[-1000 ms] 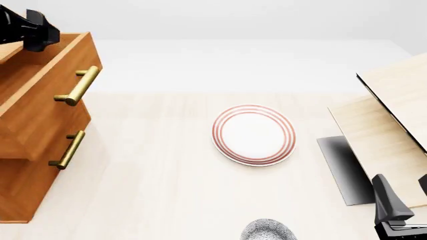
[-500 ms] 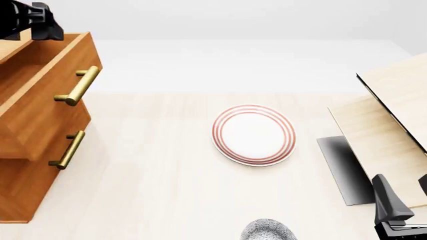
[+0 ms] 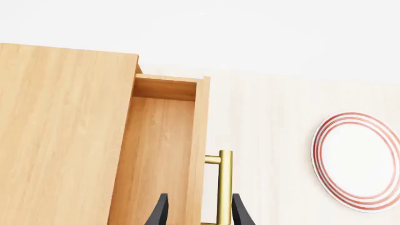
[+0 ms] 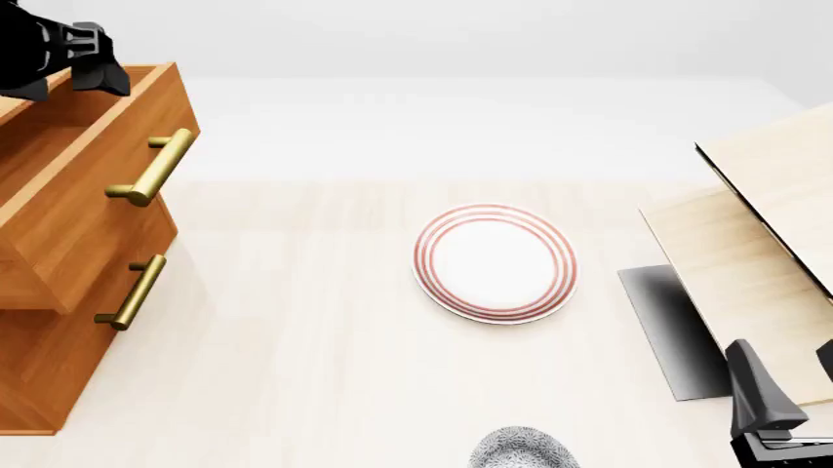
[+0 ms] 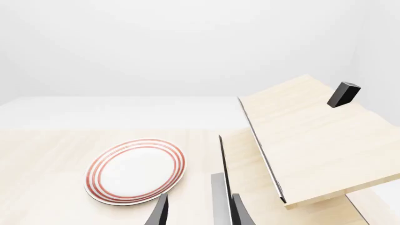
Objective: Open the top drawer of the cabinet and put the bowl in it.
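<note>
Left wrist view: parted black fingertips of the left gripper (image 3: pixel 196 212) holding nothing, poised above the pulled-out orange-brown wooden top drawer (image 3: pixel 159 154), brass bar handle (image 3: pixel 224 185) running lengthwise just beyond them. Front view: small grey-and-white speckled bowl (image 4: pixel 524 450) at the near table edge, well apart from the left gripper (image 4: pixel 81 54) over the orange-brown wooden cabinet (image 4: pixel 59 283), far nearer the right gripper (image 4: pixel 781 395); likely right-arm pickup. Right wrist view: right gripper (image 5: pixel 196 211) spread and empty, flat white red-ringed plate (image 5: pixel 136 170) ahead, bowl out of view.
</note>
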